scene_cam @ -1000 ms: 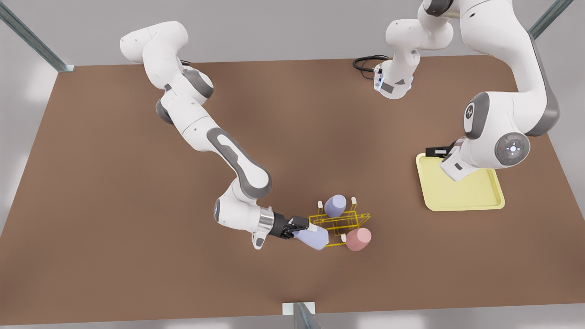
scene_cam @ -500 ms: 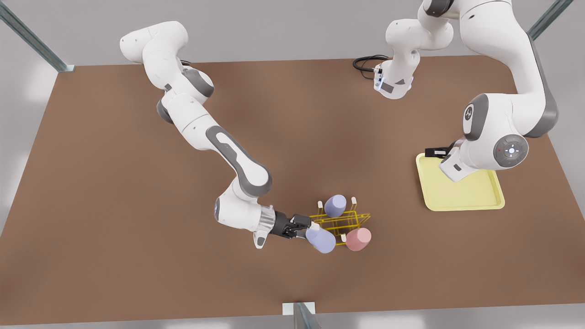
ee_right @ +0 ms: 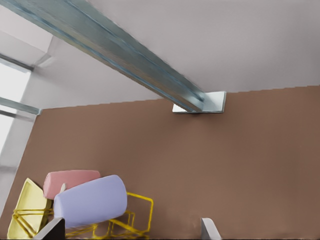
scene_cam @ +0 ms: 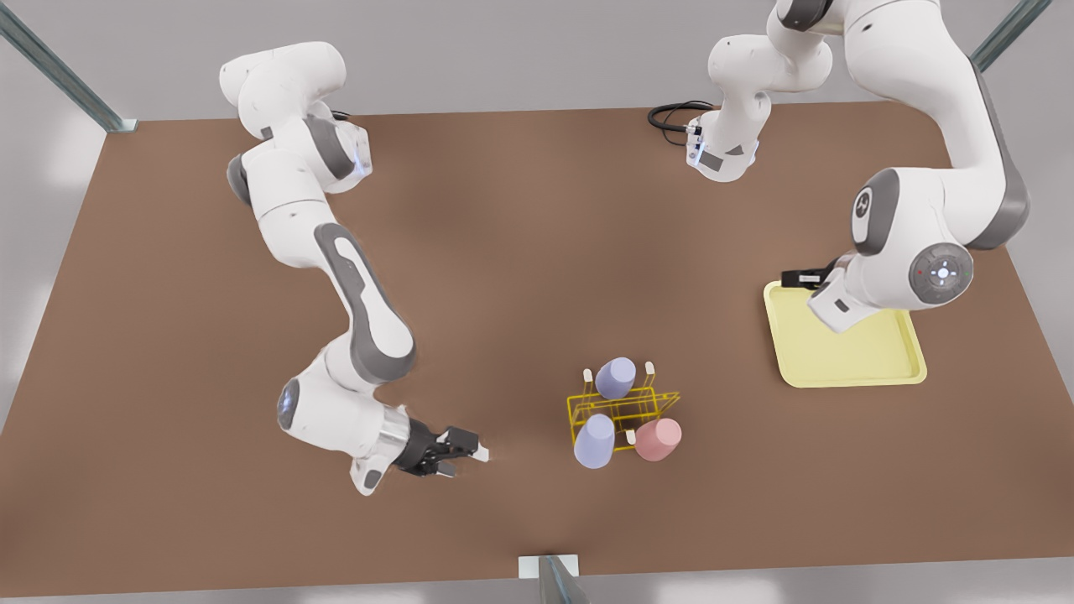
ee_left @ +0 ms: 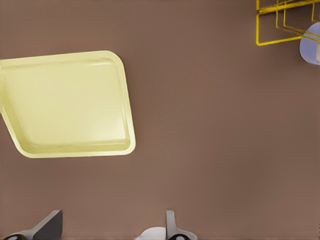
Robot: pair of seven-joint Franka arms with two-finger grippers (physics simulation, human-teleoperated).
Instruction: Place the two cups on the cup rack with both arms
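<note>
Right gripper point(scene_cam: 457, 450) hangs low over the bare brown tabletop point(scene_cam: 210, 419), well to the front view's left of the cup rack point(scene_cam: 621, 408), its two fingers spread apart and holding nothing. In the right wrist view its fingertips point(ee_right: 210, 231) frame the rack point(ee_right: 131, 216) from the side, with a lavender cup point(ee_right: 91, 201) in front of the pink cup point(ee_right: 70, 182), both of which appear to lie sideways in that view.

Seen from the front view, the yellow wire rack carries three cups. One lavender cup point(scene_cam: 615, 377) sits on the far row of pegs, between two white-tipped pegs. A second lavender cup point(scene_cam: 595, 440) sits at the near corner on the front view's left, and the pink cup point(scene_cam: 658, 439) sits at the near corner on the front view's right, a white peg tip showing between them.

The left gripper point(scene_cam: 801, 278) waits over the far corner of the pale yellow tray point(scene_cam: 847, 361), well apart from the rack on the front view's right. Its fingers point(ee_left: 49, 226) are open and empty in the left wrist view, where the tray point(ee_left: 70, 105) lies flat on the tabletop and a corner of the rack point(ee_left: 280, 22) with a lavender cup point(ee_left: 311, 44) appears at the edge. A black cable point(scene_cam: 671, 116) loops at the back of the tabletop.
</note>
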